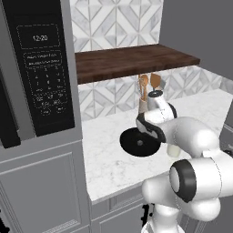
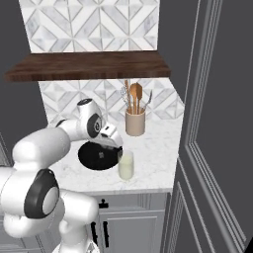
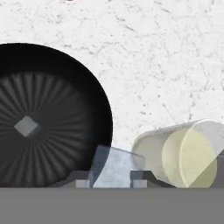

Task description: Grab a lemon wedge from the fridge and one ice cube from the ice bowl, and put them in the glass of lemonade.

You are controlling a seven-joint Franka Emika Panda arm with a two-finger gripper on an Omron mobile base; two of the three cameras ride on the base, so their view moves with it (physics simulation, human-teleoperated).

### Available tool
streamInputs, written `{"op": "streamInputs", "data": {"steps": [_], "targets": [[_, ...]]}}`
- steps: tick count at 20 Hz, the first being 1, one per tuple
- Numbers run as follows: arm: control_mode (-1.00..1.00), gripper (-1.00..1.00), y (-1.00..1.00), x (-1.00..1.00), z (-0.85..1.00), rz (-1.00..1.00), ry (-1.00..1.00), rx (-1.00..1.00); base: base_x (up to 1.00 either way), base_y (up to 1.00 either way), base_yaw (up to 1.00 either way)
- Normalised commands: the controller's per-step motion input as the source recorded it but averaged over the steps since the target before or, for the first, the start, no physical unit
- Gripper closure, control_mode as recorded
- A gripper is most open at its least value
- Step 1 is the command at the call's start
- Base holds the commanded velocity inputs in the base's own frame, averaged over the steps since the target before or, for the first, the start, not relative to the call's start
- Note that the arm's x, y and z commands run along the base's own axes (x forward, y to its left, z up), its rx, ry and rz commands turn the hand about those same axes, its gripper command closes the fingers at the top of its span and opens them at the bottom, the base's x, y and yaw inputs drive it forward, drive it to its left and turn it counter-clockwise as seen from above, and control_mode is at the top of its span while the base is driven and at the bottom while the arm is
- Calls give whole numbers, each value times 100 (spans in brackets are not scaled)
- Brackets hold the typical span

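Hand view showed the marble counter (image 3: 166, 52), then the black ice bowl (image 3: 48, 118) with no cube left inside, then the glass of lemonade (image 3: 183, 157) just beside it. The gripper (image 3: 111, 181) was clamped on an ice cube (image 3: 111, 166). It should probably be carried over the glass rim before release.

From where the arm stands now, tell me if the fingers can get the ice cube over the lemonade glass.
Probably yes. The ice cube sits between the fingers, right beside the lemonade glass, whose open top looks unobstructed; the black bowl lies on the other side.
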Motion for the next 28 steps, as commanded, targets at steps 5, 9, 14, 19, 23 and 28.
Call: {"op": "streamInputs", "data": {"steps": [5,9,14,19,23,28], "targets": [[-100,100,-55,-38,40,13,12,-11,0,0,0],[-100,100,-46,-6,43,9,14,-1,0,0,0],[-100,100,-9,4,-13,5,13,-6,0,0,0],[-100,100,-4,15,-10,0,8,-1,0,0,0],[-100,100,-26,9,0,0,6,0,0,0,0],[-100,100,-4,16,-8,0,2,0,0,0,0]]}}
